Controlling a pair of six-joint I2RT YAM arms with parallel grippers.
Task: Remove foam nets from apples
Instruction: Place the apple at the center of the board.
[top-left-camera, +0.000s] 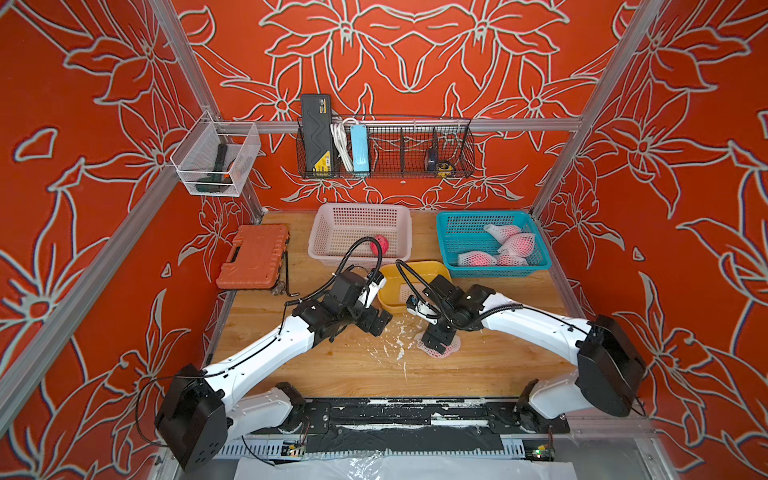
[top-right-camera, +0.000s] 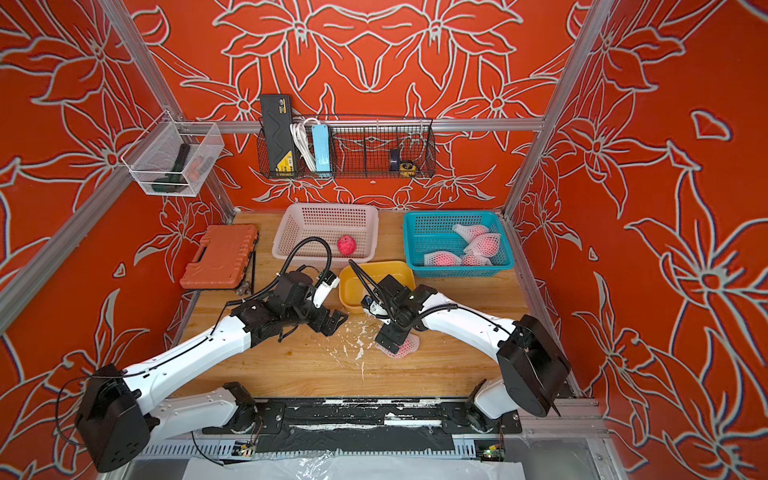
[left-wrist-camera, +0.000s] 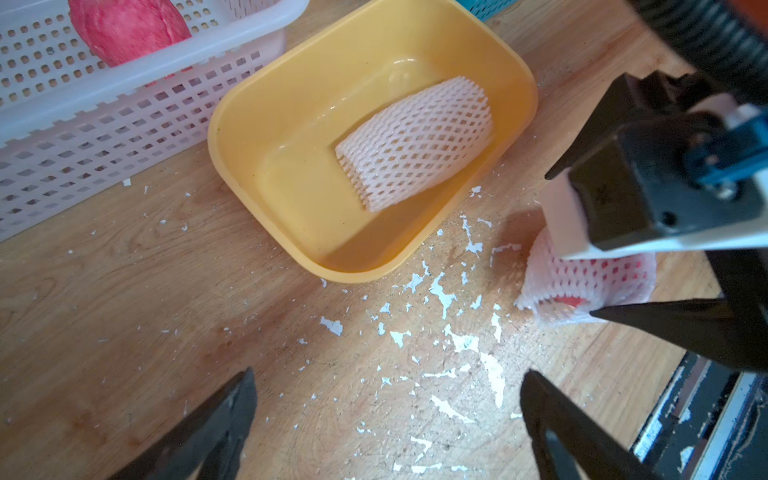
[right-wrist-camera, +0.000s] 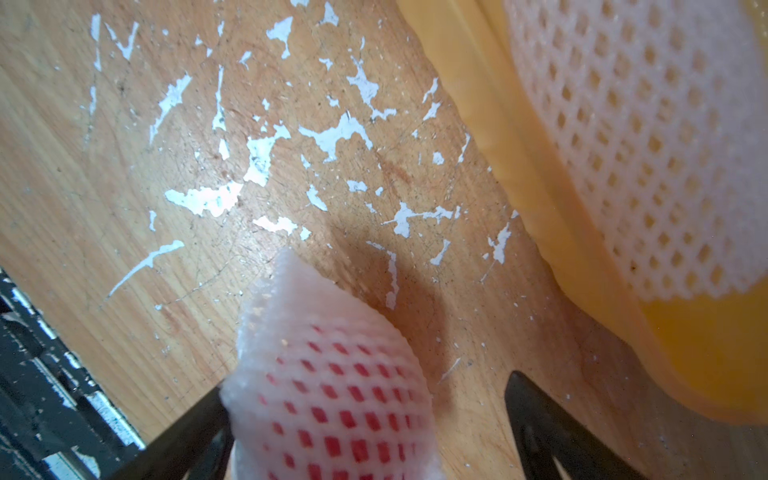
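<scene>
A netted apple (top-left-camera: 446, 351) (right-wrist-camera: 332, 386) lies on the wooden table, its white foam net still round the red fruit. My right gripper (right-wrist-camera: 368, 382) (top-left-camera: 435, 338) stands open over it: one finger touches the net and the other stands apart from it. To the left, above bare wood, my left gripper (left-wrist-camera: 386, 415) (top-left-camera: 376, 322) hangs open and holds nothing. One foam net (left-wrist-camera: 415, 143) lies in the yellow tub (left-wrist-camera: 216, 141) with nothing inside it. A bare apple (top-left-camera: 379, 244) sits in the white basket (top-left-camera: 361, 208). Several netted apples (top-left-camera: 519, 245) lie in the blue basket (top-left-camera: 482, 216).
White flakes (left-wrist-camera: 444, 291) dot the wood between the two grippers. An orange tool case (top-left-camera: 253, 257) with a hex key beside it lies at the left. The yellow tub stands just behind both grippers. A black rail (top-left-camera: 415, 411) runs along the table's front edge.
</scene>
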